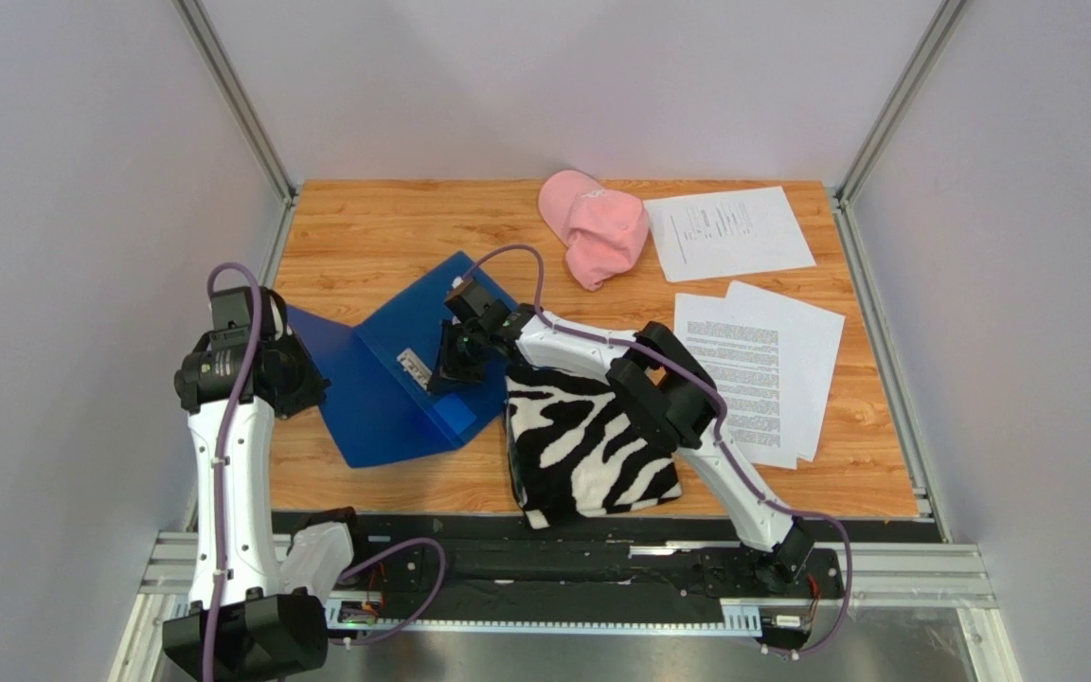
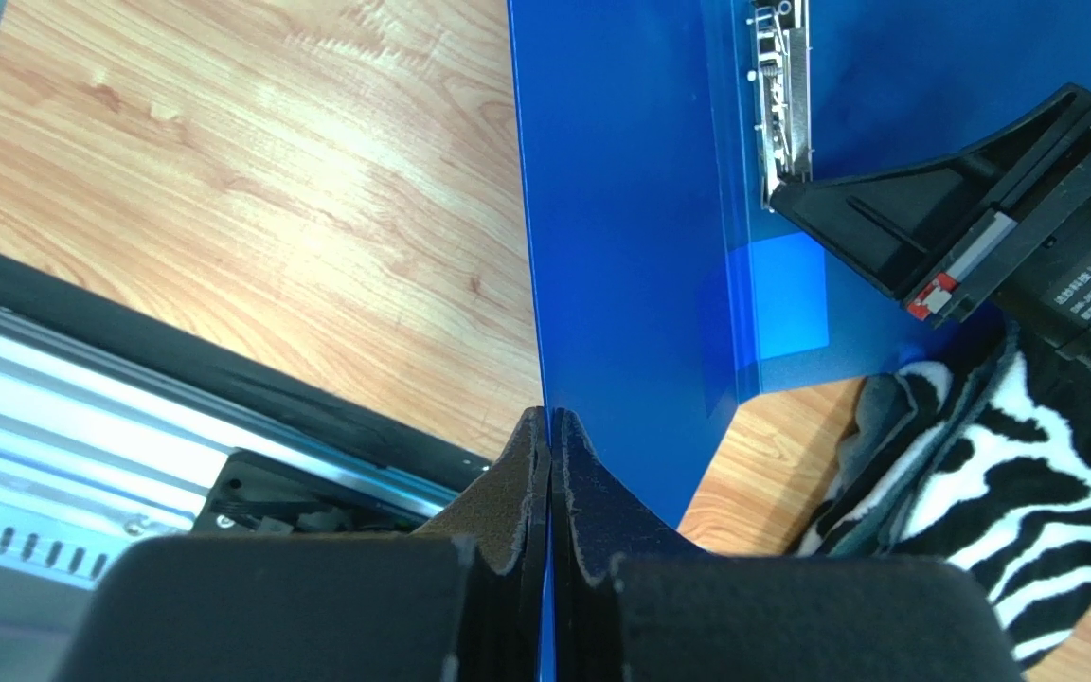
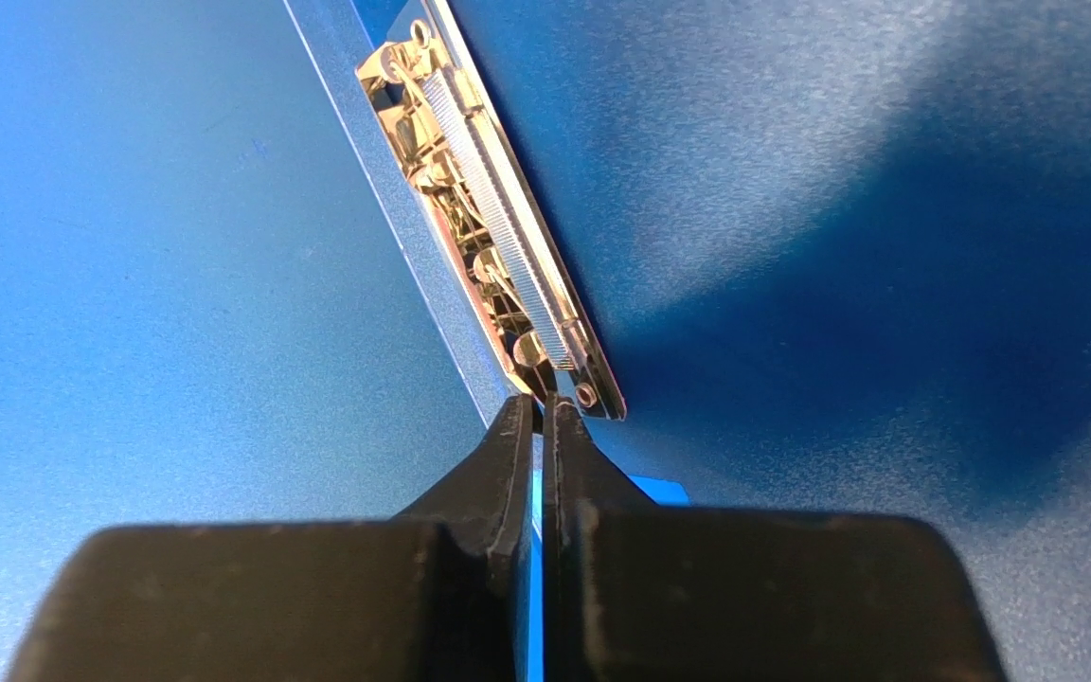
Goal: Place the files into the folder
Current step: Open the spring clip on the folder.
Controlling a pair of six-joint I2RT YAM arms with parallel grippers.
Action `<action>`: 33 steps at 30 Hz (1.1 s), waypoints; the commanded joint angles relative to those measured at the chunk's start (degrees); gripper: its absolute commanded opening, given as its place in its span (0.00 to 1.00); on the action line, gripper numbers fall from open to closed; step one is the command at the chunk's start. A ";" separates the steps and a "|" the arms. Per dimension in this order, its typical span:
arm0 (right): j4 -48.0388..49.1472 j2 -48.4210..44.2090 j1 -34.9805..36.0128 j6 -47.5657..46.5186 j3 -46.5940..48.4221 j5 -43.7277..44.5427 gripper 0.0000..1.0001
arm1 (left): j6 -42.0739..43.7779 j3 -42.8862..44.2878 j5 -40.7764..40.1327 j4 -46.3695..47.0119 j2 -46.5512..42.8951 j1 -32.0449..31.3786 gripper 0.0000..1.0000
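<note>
Our left gripper (image 2: 549,426) has its jaws clamped on the left edge of the open blue folder (image 1: 366,395), which sits left of centre on the table (image 1: 366,235). Our right gripper (image 3: 543,415) is pinched together at the end of the folder's metal clip (image 3: 487,228), with a sliver of blue between its pads. A zebra-striped cloth (image 1: 580,448) lies just right of the folder. We see the files (image 1: 758,367) loose farther right and a pink cap (image 1: 594,228) at the far edge.
</note>
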 commanded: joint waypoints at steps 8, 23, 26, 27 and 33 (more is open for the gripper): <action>-14.86 7.17 0.72 -4.12 -5.46 16.34 0.00 | 2.50 4.25 -6.75 0.27 -0.58 -0.73 0.00; -5.12 -0.31 -5.43 -3.78 -9.41 1.16 0.00 | 2.68 3.37 -9.04 0.62 -1.11 -0.73 0.00; -4.41 -0.31 -6.04 -2.90 -8.27 -0.78 0.00 | 2.68 3.46 -9.22 0.53 -1.46 -0.64 0.00; -4.24 -0.39 -6.31 -2.81 -8.09 -2.00 0.00 | 2.77 3.46 -9.21 0.44 -1.46 -0.64 0.00; 1.56 -2.68 -5.43 -4.57 -6.69 -8.33 0.00 | 3.12 2.50 -4.74 1.85 -1.20 -0.73 0.00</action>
